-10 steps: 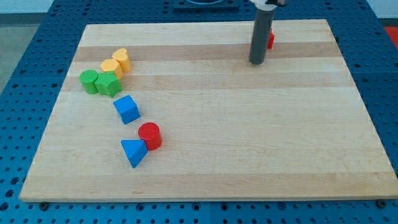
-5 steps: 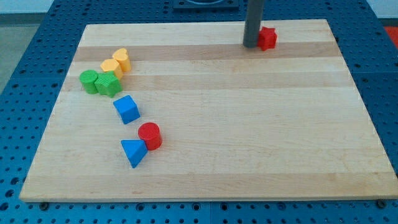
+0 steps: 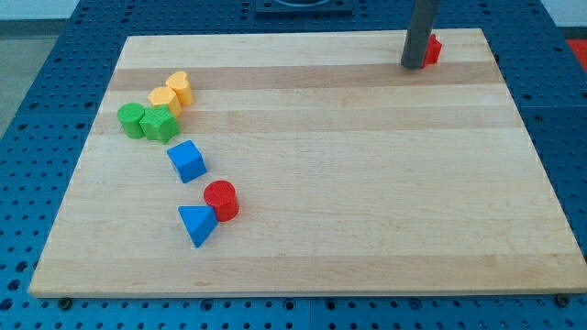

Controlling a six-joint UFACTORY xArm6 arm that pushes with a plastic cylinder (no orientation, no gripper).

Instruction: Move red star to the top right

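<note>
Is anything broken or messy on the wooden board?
Nothing stands out. My tip sits against the red star near the view's top right, partly hiding it. The other blocks lie whole and tidy at the view's left.

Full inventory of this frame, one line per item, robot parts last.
red star: 1, red, near the board's top right corner, partly hidden behind the rod
yellow blocks: 2, yellow, upper left of the board, touching each other, shapes unclear
green blocks: 2, green, just below the yellow pair, side by side
blue cube: 1, blue, below and right of the green pair
red cylinder: 1, red, lower left area, against the blue wedge
blue wedge: 1, blue, nearest the view's bottom
wooden board: 1, light wood, on a blue perforated table
my tip: 1, dark rod end, against the red star's left side
</note>
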